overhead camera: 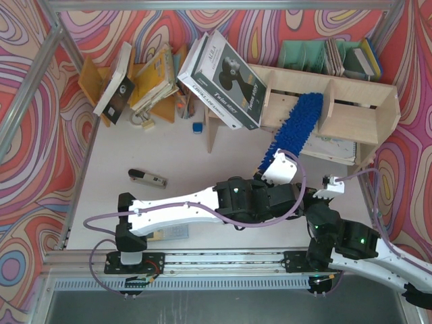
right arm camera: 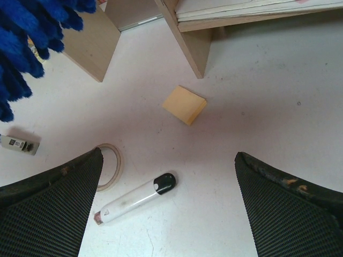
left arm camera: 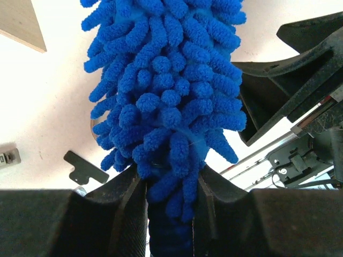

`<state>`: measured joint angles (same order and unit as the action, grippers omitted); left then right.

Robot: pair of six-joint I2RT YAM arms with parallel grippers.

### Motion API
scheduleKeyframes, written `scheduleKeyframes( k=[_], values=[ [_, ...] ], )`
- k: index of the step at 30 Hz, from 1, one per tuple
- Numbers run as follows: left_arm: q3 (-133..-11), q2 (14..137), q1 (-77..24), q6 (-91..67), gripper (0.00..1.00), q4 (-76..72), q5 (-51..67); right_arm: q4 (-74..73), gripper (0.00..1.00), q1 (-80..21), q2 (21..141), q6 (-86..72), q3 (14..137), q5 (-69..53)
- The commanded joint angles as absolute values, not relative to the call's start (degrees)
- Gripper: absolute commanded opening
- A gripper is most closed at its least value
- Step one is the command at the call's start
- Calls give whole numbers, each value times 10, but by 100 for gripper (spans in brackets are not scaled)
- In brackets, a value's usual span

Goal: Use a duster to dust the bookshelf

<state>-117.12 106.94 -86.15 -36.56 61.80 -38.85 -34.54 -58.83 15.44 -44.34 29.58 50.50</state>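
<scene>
The left claw [left arm camera: 170, 195] pinches the fluffy bright blue microfibre duster [overhead camera: 297, 123] at its base.
Its head slants across the low, light plywood bookshelf [overhead camera: 358, 118], seemingly touching the upper tier, though contact is hard to judge from above. The right claw [right arm camera: 169, 160] hangs spread wide over the white bench [right arm camera: 268, 96], above a white-and-black marker pen [right arm camera: 136, 197].

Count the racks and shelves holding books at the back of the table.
3: an orange rack at the back left, the wooden bookshelf at the right, and a green organizer behind it. Leaning books could hide another.
</scene>
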Motion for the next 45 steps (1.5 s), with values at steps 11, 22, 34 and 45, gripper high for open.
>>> scheduleKeyframes(
  k=[11, 22, 34, 45],
  values=[
    [-1113, 953, -868, -343, 0, 550, -479, -327, 99, -588, 163, -429, 291, 505],
    [-1059, 953, -853, -421, 0, 595, -463, -326, 98, -588, 171, -427, 292, 504],
    [-1047, 1012, -874, -470, 0, 611, -403, -324, 99, -588, 174, -427, 292, 504],
    [-1022, 981, -889, -454, 0, 586, -432, -328, 99, -588, 170, -429, 293, 503]
  ],
)
